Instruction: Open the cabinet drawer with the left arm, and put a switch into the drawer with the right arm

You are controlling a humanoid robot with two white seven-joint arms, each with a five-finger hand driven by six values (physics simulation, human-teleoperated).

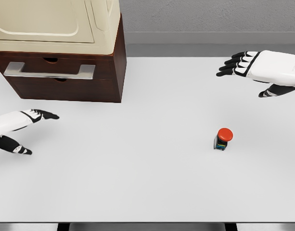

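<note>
The counter (pixel 152 183) is a wide white surface that fills most of the head view, with a grey wall behind it and a dark edge along the bottom.

At the upper left stands the cabinet (pixel 116 62), a dark brown wooden box with a cream appliance (pixel 56 24) sitting on top of it. The drawer (pixel 51 79) in its front is closed, flush with the cabinet face, and a flat silver handle (pixel 50 70) runs across it.

The right hand (pixel 255 70) hangs above the far right of the counter, near the back edge. It is white with black fingers (pixel 234 65) that stretch out straight toward the left, side by side, with the thumb lower and apart; it is wide and holds nothing. It is well apart from the switch.

The left hand (pixel 19 130) comes in at the left edge, just below and in front of the cabinet. Its black fingertips point right, its thumb drops below them, and it too is wide and empty. It does not touch the handle.

The switch (pixel 223 139) stands upright on the counter at the right of the middle, below the right hand. It has a round red button on a small dark base with a bit of green and yellow on its side.
</note>
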